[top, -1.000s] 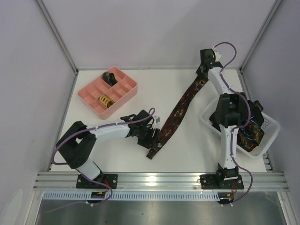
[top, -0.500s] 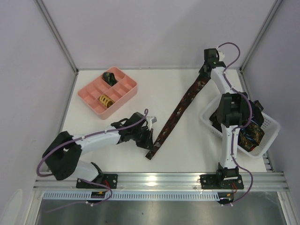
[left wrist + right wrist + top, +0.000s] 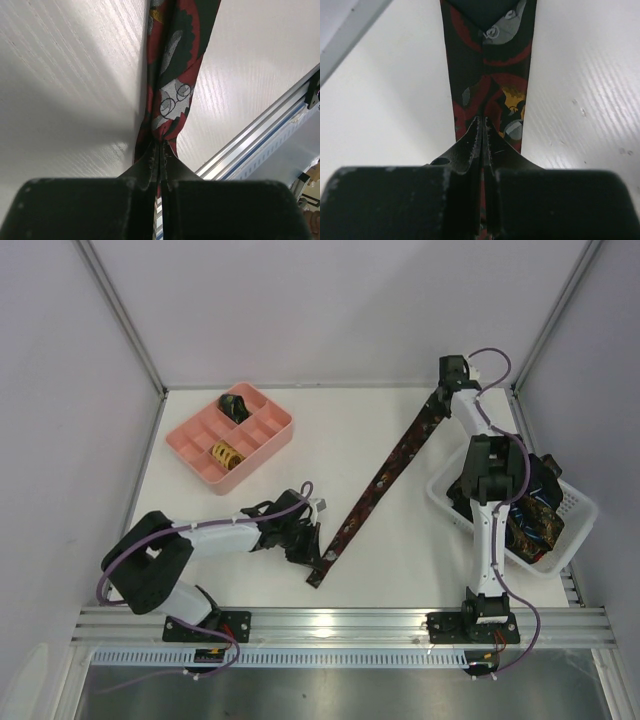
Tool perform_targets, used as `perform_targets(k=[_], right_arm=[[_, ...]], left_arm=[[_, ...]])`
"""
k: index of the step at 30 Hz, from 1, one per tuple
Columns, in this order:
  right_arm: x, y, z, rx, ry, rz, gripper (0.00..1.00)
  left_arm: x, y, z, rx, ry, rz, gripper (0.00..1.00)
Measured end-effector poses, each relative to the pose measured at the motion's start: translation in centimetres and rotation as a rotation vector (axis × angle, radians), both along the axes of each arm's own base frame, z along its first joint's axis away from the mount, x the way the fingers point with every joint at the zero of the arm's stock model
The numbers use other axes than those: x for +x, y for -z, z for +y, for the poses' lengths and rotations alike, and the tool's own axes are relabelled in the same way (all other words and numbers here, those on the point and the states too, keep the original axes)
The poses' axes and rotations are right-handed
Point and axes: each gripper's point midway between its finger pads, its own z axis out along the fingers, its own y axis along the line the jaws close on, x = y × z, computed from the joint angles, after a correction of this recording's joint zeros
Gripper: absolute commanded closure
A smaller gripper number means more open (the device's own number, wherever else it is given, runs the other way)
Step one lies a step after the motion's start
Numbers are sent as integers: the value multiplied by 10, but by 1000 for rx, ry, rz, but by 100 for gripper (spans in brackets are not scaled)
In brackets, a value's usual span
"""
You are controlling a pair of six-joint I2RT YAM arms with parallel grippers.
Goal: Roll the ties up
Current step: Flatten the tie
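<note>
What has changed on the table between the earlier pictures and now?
The left end effector closed on the near end of the long dark red-patterned fabric tie. The right end effector, still shut on the far end, came down closer to the table. The pink compartment tray and white mesh basket stayed put.

**Dark, red-patterned tie (image 3: 375, 490) on a white table (image 3: 330, 430)**

The tie is dark green-black with red rings, grey-white patches carrying small circles, and touches of yellow-orange. The table shows a faint grain. The tray (image 3: 258, 454) is pink and holds a dark roll (image 3: 236, 405) and a yellow-patterned roll (image 3: 226, 454). The basket (image 3: 580, 502) is white mesh. Its ties (image 3: 535, 525) look dark with orange, though they are too small to read. The arms (image 3: 215, 533) are white with black joints and purple cables (image 3: 492, 351).
</note>
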Motion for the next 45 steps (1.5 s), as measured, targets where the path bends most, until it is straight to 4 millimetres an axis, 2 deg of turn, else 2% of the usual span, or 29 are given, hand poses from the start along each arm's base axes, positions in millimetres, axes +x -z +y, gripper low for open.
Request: perform_targets(k=[5, 13, 16, 32, 36, 40, 45], right_arm=[[3, 22, 3, 15, -9, 20, 100], [4, 36, -4, 14, 1, 36, 100], [5, 36, -4, 11, -3, 33, 100], [25, 22, 5, -8, -40, -49, 100], [25, 26, 1, -28, -22, -38, 100], [24, 27, -3, -64, -4, -34, 100], [25, 25, -7, -96, 17, -37, 98]], left_arm=[[1, 3, -1, 0, -1, 1, 99], [3, 3, 0, -12, -8, 9, 99], [4, 2, 3, -17, -17, 8, 95], [6, 4, 8, -50, -33, 9, 94], [8, 4, 8, -53, -38, 12, 90], [8, 4, 9, -58, -33, 16, 72], [7, 1, 8, -78, -27, 28, 57]])
